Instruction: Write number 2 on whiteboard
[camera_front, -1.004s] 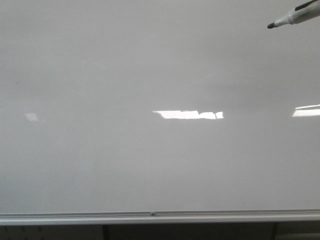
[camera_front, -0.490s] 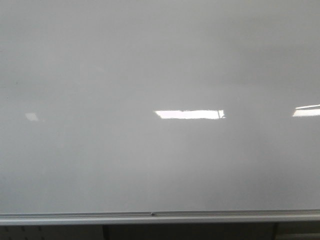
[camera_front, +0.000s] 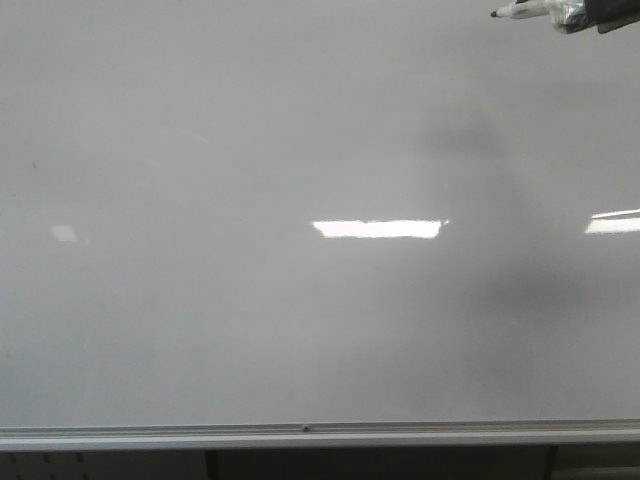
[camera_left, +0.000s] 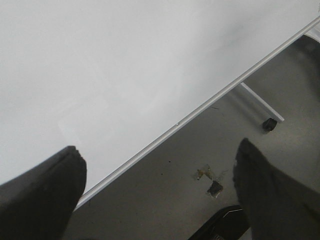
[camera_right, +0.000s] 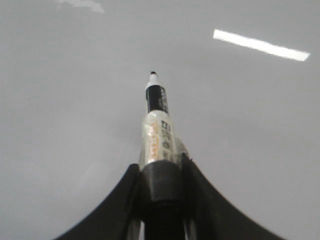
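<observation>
The left gripper (camera_left: 159, 192) stood wide open and held nothing, near the bottom rail (camera_left: 200, 112) of the whiteboard (camera_left: 100, 65), above the floor (camera_left: 200, 150). The right gripper (camera_right: 160, 175) was closed on a marker (camera_right: 159, 127). The marker stuck straight out from between the jaws, its long axis in line with the fingers. Its black tip (camera_front: 495, 13) pointed left, near the top right corner of the whiteboard. No number was visible on the board.

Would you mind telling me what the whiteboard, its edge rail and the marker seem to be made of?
The whiteboard looks like a glossy coated panel, since it mirrors bright lights. Its edge rail appears to be brushed silver metal, likely aluminium. The marker, held in the right claw, seems to be plastic, with a printed label under shiny clear wrap.
</observation>
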